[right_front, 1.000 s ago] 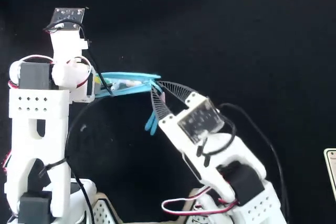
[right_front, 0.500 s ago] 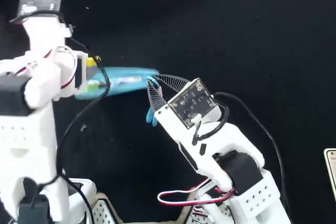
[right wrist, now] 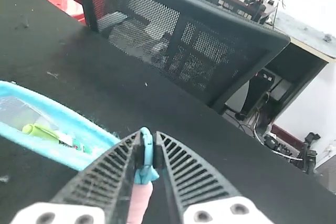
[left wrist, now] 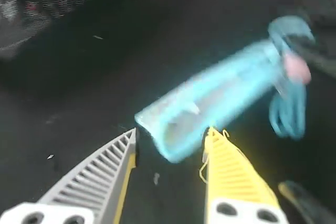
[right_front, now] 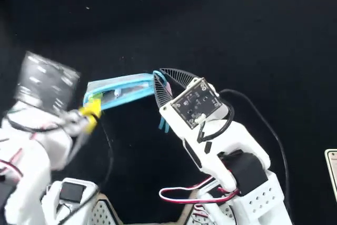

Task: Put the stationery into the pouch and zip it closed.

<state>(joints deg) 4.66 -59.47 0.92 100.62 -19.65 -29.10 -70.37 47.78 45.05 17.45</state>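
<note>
Closing the zip looks to be the step in hand, judging from how things lie on the black table (right_front: 253, 40). The left arm (right_front: 31, 146) stands at the near left corner and the right arm (right_front: 226, 156) rises from the near edge toward the middle, with the blue pouch (right_front: 124, 89) stretched between them, nearer the table's left edge than its right. Whether the pouch rests on the cloth or is held off it cannot be told. The right gripper (right wrist: 149, 136) is clamped tight on a small blue tab at the pouch's right end, its black ribbed jaws pressed together on it. The left gripper (left wrist: 171, 130) stands wide apart, one grey finger and one yellow, with the pouch's other end between the tips; contact cannot be made out. A blue strap (right_front: 164, 125) dangles from the right end toward the near edge. Through the gaping mouth the stationery (right wrist: 39, 129) shows inside, a green piece among it, so the loading seems done and the zip not yet drawn. A small pink piece (right wrist: 139, 203) hangs under the right jaws. The next move likely calls for the left jaws to pinch their end firmly, so the right can pull against it along the zip line.
</note>
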